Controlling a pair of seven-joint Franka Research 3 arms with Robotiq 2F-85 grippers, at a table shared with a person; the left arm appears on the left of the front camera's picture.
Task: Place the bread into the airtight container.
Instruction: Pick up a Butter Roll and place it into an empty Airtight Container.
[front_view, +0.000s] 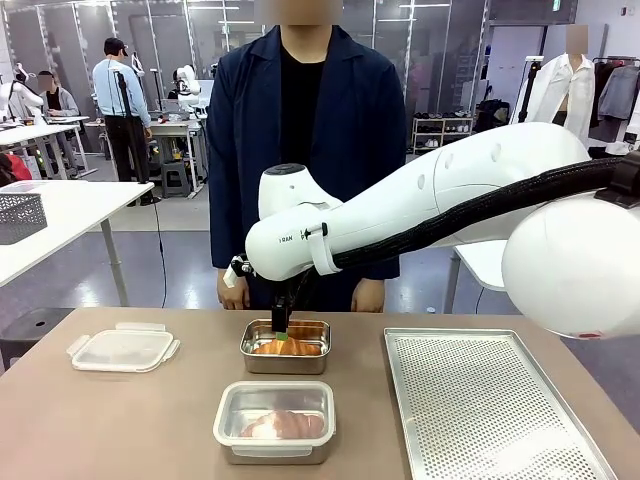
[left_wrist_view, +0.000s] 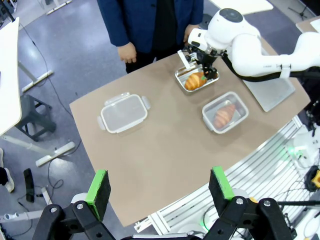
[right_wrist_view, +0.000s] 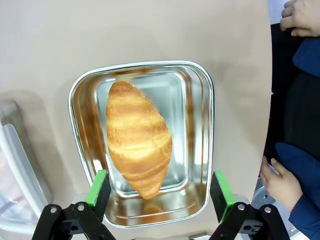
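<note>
A golden croissant, the bread (right_wrist_view: 137, 137), lies in an open metal container (right_wrist_view: 210, 125) at the far middle of the table. My right gripper (right_wrist_view: 159, 192) hangs just above it, open, with the green pads on either side of the croissant's near end and nothing held. In the front view the right gripper (front_view: 283, 328) points down into that container (front_view: 287, 360). A second container (front_view: 275, 420), covered with a clear lid, holds another croissant nearer to me. My left gripper (left_wrist_view: 160, 186) is open, high above the table.
A clear clip-on lid (front_view: 122, 350) lies at the table's left. A perforated metal tray (front_view: 490, 400) takes up the right side. The person stands at the far edge, with hands (front_view: 368, 295) hanging close behind the open container.
</note>
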